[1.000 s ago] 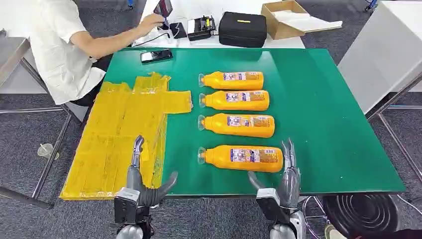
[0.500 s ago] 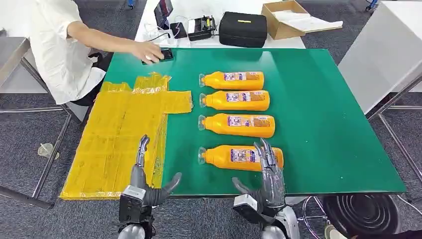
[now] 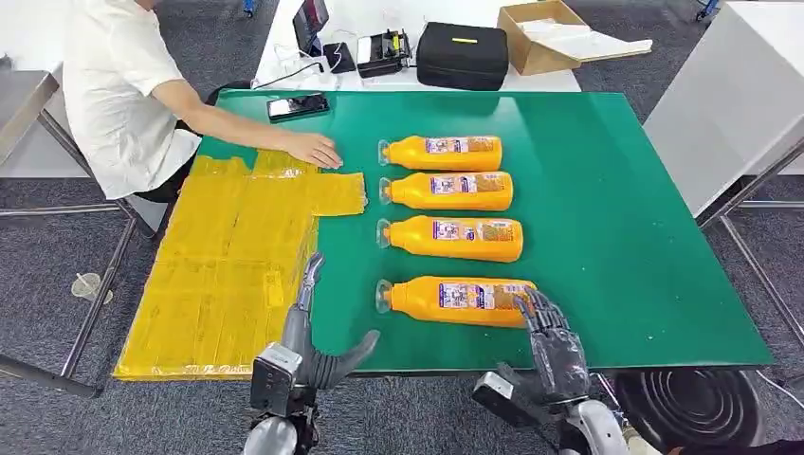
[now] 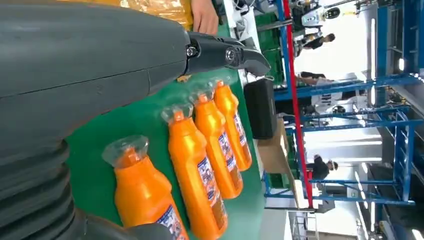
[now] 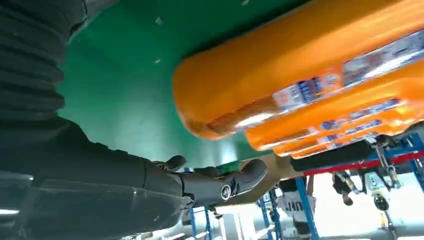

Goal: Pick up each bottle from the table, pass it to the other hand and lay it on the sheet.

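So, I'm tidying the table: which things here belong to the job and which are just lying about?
Job: four orange bottles, yellow sheet, left hand, right hand.

Lying about: phone, black case, cardboard box.

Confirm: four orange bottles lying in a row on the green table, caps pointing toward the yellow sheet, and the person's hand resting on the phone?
Not quite. In the head view the person's hand rests on the far edge of the yellow sheet, not on the phone, which lies untouched behind it. The rest holds: four orange bottles lie on the green table, caps toward the sheet.
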Controlling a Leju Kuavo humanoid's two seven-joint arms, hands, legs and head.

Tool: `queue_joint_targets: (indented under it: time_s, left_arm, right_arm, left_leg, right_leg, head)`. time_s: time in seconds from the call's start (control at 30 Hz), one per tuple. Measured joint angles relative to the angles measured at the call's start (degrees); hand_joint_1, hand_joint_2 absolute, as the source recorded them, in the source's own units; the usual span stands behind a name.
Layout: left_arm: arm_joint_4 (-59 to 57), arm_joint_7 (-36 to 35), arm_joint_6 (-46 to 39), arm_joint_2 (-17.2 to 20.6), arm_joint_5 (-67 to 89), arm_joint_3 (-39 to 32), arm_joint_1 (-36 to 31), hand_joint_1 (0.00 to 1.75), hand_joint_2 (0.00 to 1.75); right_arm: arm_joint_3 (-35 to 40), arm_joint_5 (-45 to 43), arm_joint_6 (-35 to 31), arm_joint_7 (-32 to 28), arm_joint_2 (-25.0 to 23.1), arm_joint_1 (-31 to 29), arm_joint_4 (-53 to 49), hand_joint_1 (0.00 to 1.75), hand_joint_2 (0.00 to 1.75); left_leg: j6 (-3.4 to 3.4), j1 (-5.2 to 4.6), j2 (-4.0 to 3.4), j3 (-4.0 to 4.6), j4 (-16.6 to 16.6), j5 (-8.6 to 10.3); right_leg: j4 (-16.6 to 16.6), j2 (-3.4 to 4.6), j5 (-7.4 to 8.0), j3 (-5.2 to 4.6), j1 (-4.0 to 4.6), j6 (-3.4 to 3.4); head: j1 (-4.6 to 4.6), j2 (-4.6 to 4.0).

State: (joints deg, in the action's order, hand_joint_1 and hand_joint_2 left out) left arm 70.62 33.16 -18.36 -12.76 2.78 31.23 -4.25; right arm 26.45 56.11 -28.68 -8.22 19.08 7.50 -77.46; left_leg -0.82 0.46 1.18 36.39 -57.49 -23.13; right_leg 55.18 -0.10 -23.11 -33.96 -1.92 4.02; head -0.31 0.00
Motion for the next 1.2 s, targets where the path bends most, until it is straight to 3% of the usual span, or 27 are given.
queue_joint_targets:
  time_s: [0.27,0.73,1.2]
  left_arm:
    - [-0.7,0.3,0.2,-0.2,-0.5,0.3,-0.4,0.00,1.75]
    - [-0.8,0.5,-0.3,-0.3,-0.8,1.3,-1.2,0.00,1.75]
    - [0.3,1.8,-0.6,-0.3,-2.4,1.3,-1.3,0.00,1.75]
  right_arm:
    - [-0.7,3.7,1.5,0.2,1.7,-1.9,0.9,0.00,1.75]
    - [-1.8,6.5,3.1,-3.5,-0.7,-6.4,2.8,0.00,1.75]
    - [-1.9,2.3,6.4,-4.7,-3.4,-10.9,11.0,0.00,1.75]
  left_leg:
    - [0.00,0.01,-0.01,0.01,0.0,0.00]
    - [-0.01,0.02,0.00,0.01,0.0,0.01]
    - [-0.01,0.01,0.01,0.02,0.0,0.02]
  right_leg:
    - [0.0,0.00,0.00,0.01,0.00,0.00]
    - [0.0,0.00,0.00,0.01,0.00,0.00]
    - [0.0,0.00,0.00,0.02,0.00,0.00]
  head:
    - [0.00,0.00]
    - [0.00,0.00]
    - [0.00,0.00]
